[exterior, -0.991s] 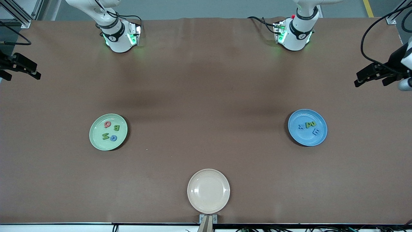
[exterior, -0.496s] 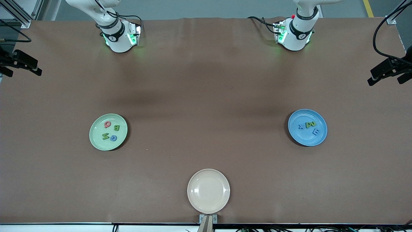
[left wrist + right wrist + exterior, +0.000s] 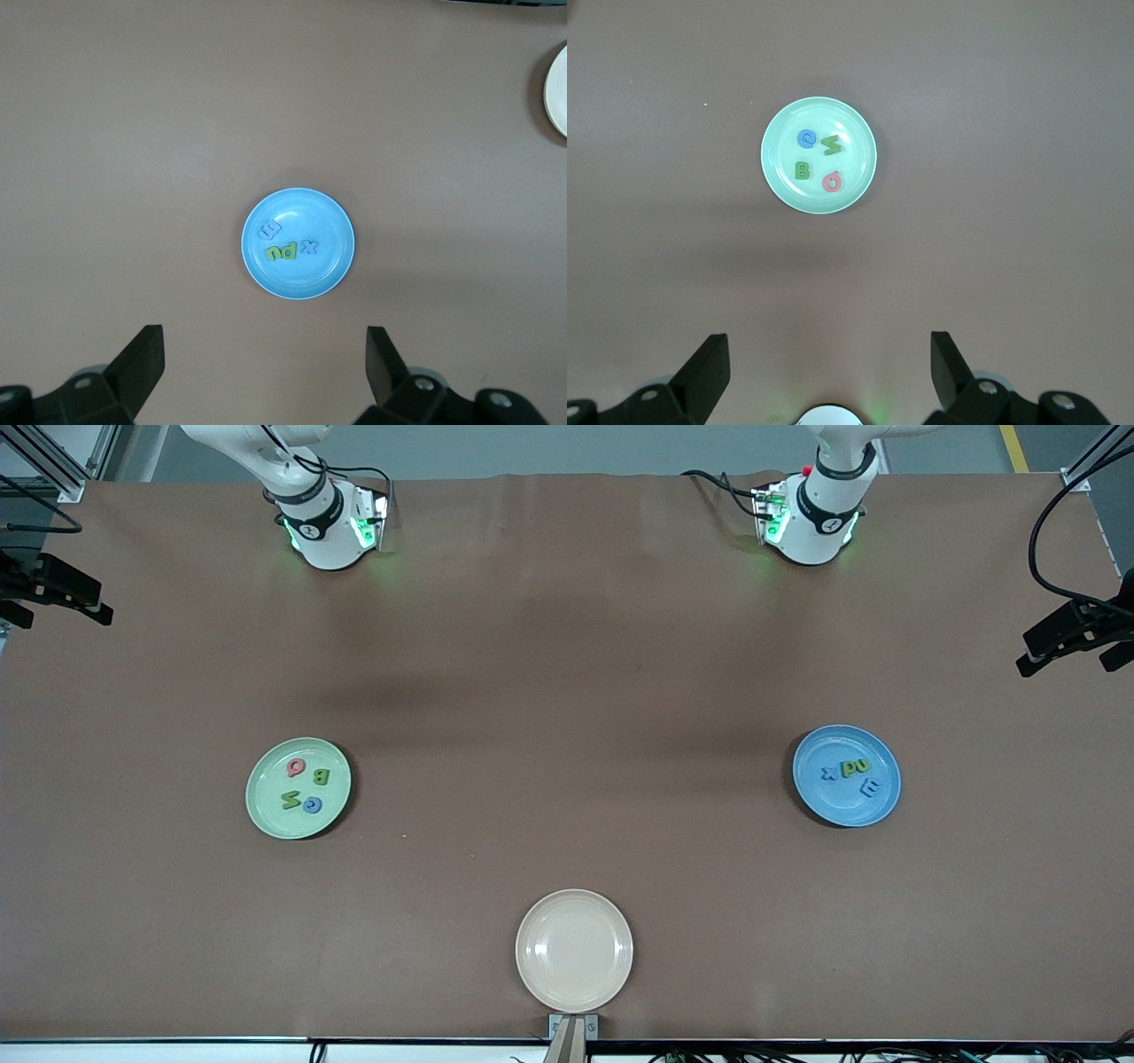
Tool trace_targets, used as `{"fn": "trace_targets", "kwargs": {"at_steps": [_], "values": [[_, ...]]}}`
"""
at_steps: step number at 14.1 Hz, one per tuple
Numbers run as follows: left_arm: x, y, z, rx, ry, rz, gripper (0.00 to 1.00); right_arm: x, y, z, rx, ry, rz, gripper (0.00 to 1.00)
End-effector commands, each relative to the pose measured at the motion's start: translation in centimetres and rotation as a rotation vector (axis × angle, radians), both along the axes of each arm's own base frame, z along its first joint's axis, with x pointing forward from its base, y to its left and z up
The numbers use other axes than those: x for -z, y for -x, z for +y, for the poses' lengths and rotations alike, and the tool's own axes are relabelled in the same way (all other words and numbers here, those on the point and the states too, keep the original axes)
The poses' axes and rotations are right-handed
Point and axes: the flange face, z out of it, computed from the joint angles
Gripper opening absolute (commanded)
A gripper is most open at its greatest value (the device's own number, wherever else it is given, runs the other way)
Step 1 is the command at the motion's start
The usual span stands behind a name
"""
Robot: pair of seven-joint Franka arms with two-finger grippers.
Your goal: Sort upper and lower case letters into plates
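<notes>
The green plate at the right arm's end holds the red Q, green B, M and blue C. The blue plate at the left arm's end holds x, p, u and m. A cream plate lies between them, nearer the front camera. The left gripper and the right gripper hang wide open, holding nothing, each at its end of the table.

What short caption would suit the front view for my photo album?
Letters sorted: four in the mint green plate, four in the blue plate, beige plate bare; open left gripper and right gripper wait at the table's ends.
</notes>
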Motion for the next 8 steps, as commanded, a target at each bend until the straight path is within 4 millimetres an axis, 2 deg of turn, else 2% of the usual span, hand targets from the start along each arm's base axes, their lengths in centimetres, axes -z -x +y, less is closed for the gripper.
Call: {"fn": "trace_targets", "kwargs": {"at_steps": [1, 8], "values": [[-0.62, -0.12, -0.19, 0.010, -0.003, -0.010, 1.00, -0.16, 0.50, 0.07, 0.009, -0.013, 0.003, 1.00], [-1.01, -0.02, -0.53, 0.013, 0.004, -0.018, 1.00, -0.19, 0.60, 0.32, 0.050, -0.010, 0.009, 1.00]]}}
